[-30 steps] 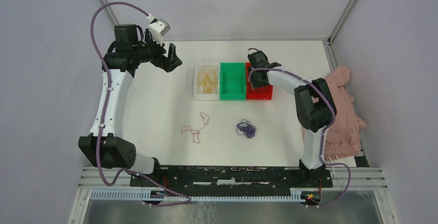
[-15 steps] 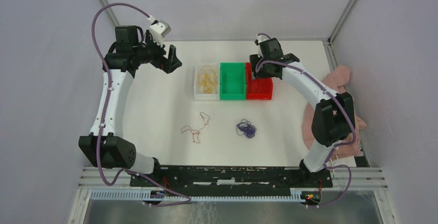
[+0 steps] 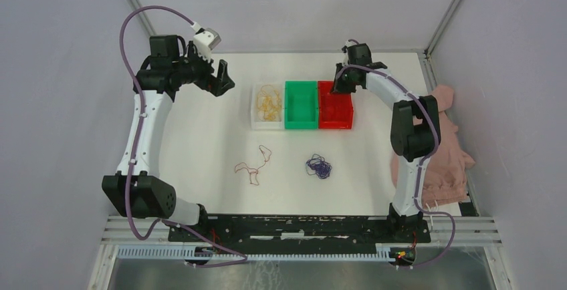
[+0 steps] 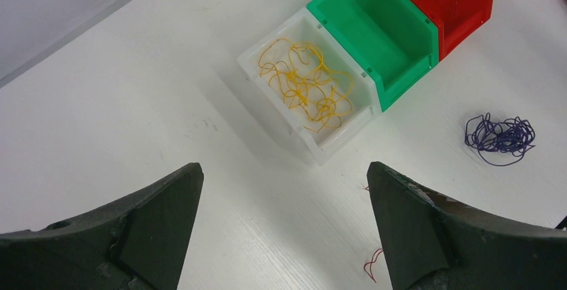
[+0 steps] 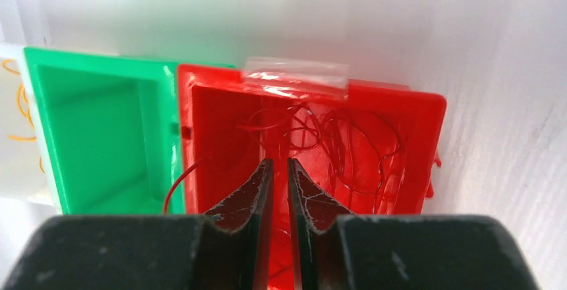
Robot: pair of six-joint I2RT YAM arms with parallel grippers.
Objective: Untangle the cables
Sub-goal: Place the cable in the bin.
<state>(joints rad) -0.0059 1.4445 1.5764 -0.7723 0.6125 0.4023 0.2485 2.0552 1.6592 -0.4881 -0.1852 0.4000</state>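
The yellow cable (image 3: pixel 267 102) lies bunched in the white bin (image 3: pixel 255 121); it also shows in the left wrist view (image 4: pixel 306 86). A thin red cable (image 3: pixel 253 167) lies spread on the table, and the dark purple cable (image 3: pixel 319 166) lies bundled to its right (image 4: pixel 500 136). More red cable (image 5: pixel 334 143) lies in the red bin (image 5: pixel 434 113), one strand over the green bin's wall. My left gripper (image 3: pixel 221 77) is open and empty (image 4: pixel 282 170), left of the bins. My right gripper (image 3: pixel 339 84) hangs over the red bin's far edge, jaws nearly closed, nothing visible between them (image 5: pixel 279 161).
A green bin (image 3: pixel 301 124) stands between the white bin and the red bin (image 3: pixel 335 125). A pink cloth (image 3: pixel 442 144) lies at the table's right edge. Grey walls enclose the table on the left, back and right.
My right gripper has risen out of the red bin and moved to its far side, and the right arm has swung back. The left arm has not moved.
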